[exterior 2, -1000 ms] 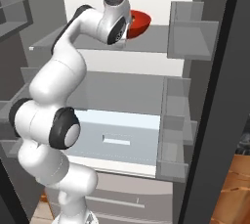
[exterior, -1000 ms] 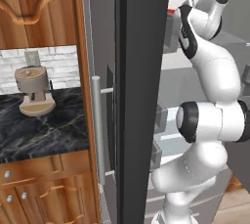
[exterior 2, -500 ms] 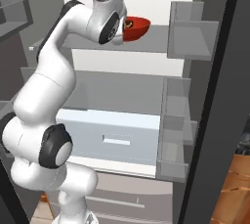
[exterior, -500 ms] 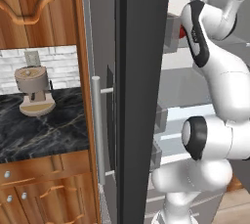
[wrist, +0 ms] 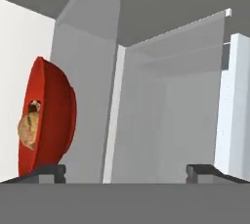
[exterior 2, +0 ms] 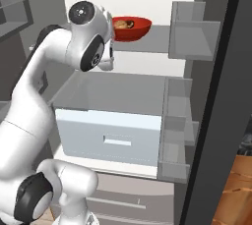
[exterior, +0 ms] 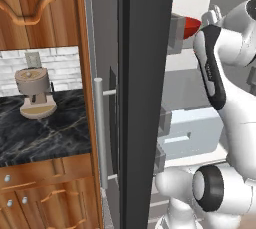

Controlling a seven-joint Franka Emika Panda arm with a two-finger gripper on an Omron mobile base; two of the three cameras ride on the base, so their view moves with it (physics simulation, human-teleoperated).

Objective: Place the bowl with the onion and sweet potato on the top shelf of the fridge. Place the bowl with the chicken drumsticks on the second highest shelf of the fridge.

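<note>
Bowl (exterior 2: 132, 27): red, round, standing on a glass shelf (exterior 2: 152, 42) inside the open fridge (exterior 2: 142, 101), above the pale drawer (exterior 2: 109, 138). Contents: a brownish lump (wrist: 29, 129), seen over the rim in the hand view; its kind cannot be told.

Gripper (wrist: 126, 171): fingers spread wide apart, holding nothing; the bowl lies just beyond one fingertip (wrist: 49, 171), clear of it.

Arm (exterior 2: 64, 67): white, bent in front of the shelves, its upper joint near the bowl.

Door bins (exterior 2: 193, 30): grey, to the right of the shelf.

Counter (exterior: 40, 128): dark marble, left of the fridge door, carrying a tan coffee machine (exterior: 34, 93).
</note>
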